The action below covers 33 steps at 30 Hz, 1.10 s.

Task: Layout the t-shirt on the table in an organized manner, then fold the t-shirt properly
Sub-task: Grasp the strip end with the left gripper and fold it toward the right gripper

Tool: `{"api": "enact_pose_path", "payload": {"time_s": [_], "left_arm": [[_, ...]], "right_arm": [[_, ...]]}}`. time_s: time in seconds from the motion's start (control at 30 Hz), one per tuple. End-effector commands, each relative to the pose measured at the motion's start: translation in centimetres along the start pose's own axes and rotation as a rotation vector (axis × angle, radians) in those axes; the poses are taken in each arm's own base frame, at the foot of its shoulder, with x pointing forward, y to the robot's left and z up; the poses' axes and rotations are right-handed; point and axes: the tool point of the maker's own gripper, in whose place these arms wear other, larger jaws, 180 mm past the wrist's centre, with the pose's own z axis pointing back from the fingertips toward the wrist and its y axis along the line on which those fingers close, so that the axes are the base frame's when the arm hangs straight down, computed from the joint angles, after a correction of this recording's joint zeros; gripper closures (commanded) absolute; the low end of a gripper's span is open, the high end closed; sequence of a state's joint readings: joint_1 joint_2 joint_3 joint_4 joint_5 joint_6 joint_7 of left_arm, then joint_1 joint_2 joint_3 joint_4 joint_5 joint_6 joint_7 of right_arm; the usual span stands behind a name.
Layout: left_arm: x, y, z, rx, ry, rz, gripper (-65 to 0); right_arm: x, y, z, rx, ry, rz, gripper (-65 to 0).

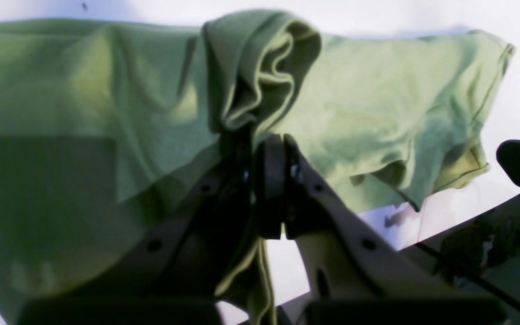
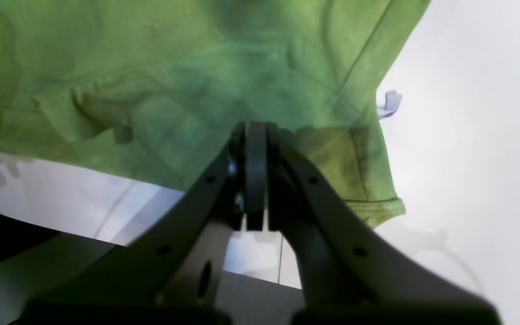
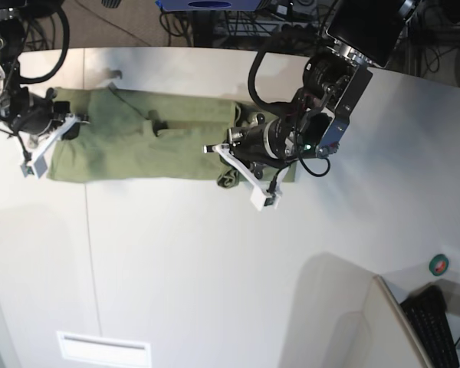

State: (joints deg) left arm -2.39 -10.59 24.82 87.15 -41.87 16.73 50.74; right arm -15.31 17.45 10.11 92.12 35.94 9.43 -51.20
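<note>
The olive-green t-shirt (image 3: pixel 146 138) lies as a long band across the far part of the off-white table (image 3: pixel 215 261). My left gripper (image 1: pixel 264 140) is shut on a bunched fold of the t-shirt (image 1: pixel 377 104) near its right end, and cloth hangs down between the fingers. In the base view this gripper (image 3: pixel 234 165) is over the right part of the shirt, about midway between its front and back edges. My right gripper (image 2: pixel 255 128) is shut at the edge of the t-shirt (image 2: pixel 174 67), at the shirt's left end in the base view (image 3: pixel 50 142). A small white tag (image 2: pixel 388 104) sticks out from the shirt's edge.
A thin dark seam line (image 3: pixel 88 238) runs across the table. A small white rectangular label (image 3: pixel 103 349) lies near the front edge. A green tape roll (image 3: pixel 440 264) and a keyboard (image 3: pixel 441 318) sit on the table at the lower right. Cables and equipment stand behind the table.
</note>
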Motion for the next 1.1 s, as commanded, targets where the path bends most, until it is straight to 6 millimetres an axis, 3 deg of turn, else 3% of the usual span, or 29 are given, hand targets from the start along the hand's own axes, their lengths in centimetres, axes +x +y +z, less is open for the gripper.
{"api": "enact_pose_path", "payload": {"time_s": [0.0, 0.83, 1.07], "left_arm": [[1.26, -1.05, 0.11, -0.025, -0.03, -0.004, 0.0], [1.12, -1.2, -0.07, -0.029, -0.025, 0.004, 0.0], [1.93, -2.0, -0.09, -0.043, -0.037, -0.008, 0.0]], "right_arm": [[1.01, -0.27, 0.44, -0.002, -0.031, 0.009, 0.0], [0.99, -0.23, 0.42, -0.001, -0.03, 0.01, 0.0], [0.97, -0.19, 0.4, 0.0, -0.029, 0.011, 0.0]]}}
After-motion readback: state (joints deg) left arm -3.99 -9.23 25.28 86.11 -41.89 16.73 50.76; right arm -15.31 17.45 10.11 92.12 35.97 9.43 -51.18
